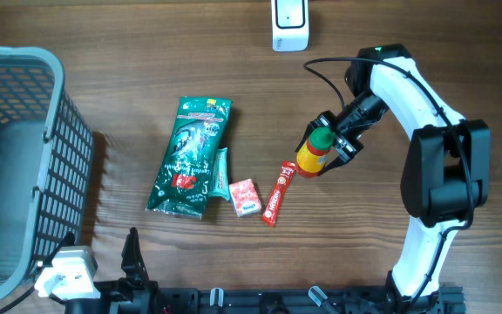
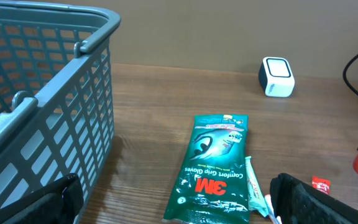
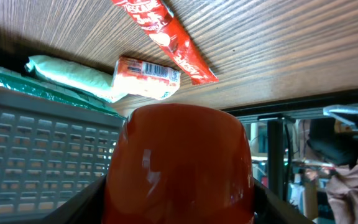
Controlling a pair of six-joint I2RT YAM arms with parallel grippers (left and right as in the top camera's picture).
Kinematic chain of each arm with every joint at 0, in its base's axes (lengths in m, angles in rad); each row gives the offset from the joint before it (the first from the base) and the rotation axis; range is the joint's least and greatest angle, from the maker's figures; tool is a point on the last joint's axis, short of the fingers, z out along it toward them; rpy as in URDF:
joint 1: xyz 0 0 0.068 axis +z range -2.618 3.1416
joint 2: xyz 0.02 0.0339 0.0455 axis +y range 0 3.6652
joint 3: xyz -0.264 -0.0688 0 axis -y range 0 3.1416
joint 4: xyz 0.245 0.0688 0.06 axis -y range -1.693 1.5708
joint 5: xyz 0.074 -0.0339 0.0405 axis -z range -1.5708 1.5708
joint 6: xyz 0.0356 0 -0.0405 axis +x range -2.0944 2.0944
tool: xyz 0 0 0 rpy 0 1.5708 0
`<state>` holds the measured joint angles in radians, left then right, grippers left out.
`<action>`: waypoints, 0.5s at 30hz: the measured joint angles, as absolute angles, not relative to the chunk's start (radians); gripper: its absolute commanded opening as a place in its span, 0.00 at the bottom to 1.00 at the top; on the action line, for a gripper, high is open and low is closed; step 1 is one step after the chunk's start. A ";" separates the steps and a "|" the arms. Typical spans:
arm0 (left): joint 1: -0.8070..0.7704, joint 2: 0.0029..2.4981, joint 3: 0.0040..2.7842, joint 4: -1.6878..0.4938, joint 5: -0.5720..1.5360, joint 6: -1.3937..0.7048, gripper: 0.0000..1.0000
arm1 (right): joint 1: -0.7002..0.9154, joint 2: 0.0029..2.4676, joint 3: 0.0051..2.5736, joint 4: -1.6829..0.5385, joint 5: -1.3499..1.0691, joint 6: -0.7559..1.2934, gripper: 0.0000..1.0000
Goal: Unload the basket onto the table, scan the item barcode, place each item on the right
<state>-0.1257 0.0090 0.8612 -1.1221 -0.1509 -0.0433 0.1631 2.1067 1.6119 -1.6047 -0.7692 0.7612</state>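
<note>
Right pincer (image 1: pixel 327 146) clamped on orange-bodied plastic bottle with green cap (image 1: pixel 315 153), held tilted above wooden worktop (image 1: pixel 129 78), right of centre. Left pincer (image 2: pixel 176 200) spread wide, holding nothing, raised high at front-left edge beside grey plastic lattice basket (image 1: pixel 55 131), which fills the left margin. White box-shaped scanner (image 1: pixel 290 24) at far edge, well apart from bottle; bare wood lies between them. Near centre a row: green foil packet (image 1: pixel 190 157) reading "3M Comfort Grip Gloves", pale green tube (image 1: pixel 221 173) touching it, small pink-red packet (image 1: pixel 245 197), red stick sachet (image 1: pixel 277 194) just beside the bottle. Lettering on the sachet reads "NESCAFE".
</note>
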 measured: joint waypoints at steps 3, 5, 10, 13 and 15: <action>-0.126 0.009 0.861 -1.122 -0.151 -0.043 1.00 | 0.163 2.107 1.612 -1.604 -0.773 0.921 0.49; -0.126 0.009 0.861 -1.122 -0.151 -0.043 1.00 | 0.162 2.107 1.612 -1.595 -0.808 0.981 0.49; -0.126 0.009 0.861 -1.122 -0.151 -0.043 1.00 | 0.162 2.107 1.612 -1.573 -0.831 0.981 0.48; -0.126 0.009 0.861 -1.122 -0.151 -0.043 1.00 | 0.162 2.107 1.611 -1.565 -0.826 0.956 0.46; -0.126 0.009 0.861 -1.122 -0.151 -0.043 1.00 | 0.162 2.107 1.611 -1.566 -0.825 0.924 0.45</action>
